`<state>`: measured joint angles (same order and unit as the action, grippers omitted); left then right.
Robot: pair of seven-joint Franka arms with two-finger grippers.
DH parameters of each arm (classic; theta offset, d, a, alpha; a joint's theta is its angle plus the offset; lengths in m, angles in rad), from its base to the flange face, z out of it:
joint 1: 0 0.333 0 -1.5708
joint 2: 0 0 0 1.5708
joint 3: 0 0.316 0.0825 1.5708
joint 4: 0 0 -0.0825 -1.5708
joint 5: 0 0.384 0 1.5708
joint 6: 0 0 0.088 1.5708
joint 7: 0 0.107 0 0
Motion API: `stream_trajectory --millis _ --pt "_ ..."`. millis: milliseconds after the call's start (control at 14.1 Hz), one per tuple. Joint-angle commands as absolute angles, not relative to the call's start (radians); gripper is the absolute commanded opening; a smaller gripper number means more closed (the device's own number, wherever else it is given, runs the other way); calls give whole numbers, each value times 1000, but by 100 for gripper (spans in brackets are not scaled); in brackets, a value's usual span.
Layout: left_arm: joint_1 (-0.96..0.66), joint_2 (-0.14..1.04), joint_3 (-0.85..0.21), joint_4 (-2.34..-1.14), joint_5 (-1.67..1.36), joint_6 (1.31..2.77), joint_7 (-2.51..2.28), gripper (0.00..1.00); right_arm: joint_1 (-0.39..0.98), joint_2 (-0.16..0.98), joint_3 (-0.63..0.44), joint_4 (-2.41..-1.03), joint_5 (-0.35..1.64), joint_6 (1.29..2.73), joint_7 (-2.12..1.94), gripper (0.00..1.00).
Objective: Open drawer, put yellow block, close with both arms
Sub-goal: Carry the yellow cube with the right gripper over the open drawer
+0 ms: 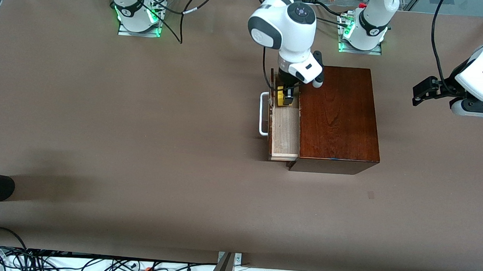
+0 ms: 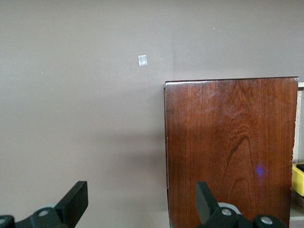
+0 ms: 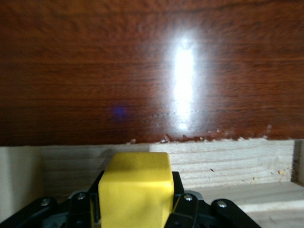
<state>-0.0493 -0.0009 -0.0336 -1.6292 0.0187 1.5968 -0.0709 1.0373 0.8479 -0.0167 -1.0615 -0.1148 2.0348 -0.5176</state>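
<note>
Block: small bright yellow cube (image 1: 281,96), clamped between the fingers of the right arm's black gripper (image 1: 286,98), inside the open drawer.
Drawer: pale wood tray (image 1: 285,132) with white bar handle (image 1: 263,113), slid out of the reddish-brown wooden box (image 1: 338,116).
Left gripper (image 2: 141,208): fingers spread apart, holding nothing, over the table at the box's edge.

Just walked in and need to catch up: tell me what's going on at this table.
The right gripper holds the yellow block over the open drawer of the wooden box, at the end of the tray farther from the front camera. The block is not yet released. The left gripper waits open in the air near the left arm's end of the table.
</note>
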Motion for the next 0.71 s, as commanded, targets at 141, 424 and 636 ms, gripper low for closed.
stream_trajectory --millis 141,424,636 --pt "-41 15 -41 -1597 11 1572 -49 100 1040 903 -20 -1026 -137 2045 -532 4" --pt "-43 14 -41 -1597 11 1569 -49 100 1032 914 -21 -1026 -137 2062 -526 37" --pt "-43 15 -41 -1597 11 1562 -49 100 1031 887 -23 -1023 -130 2042 -490 100"
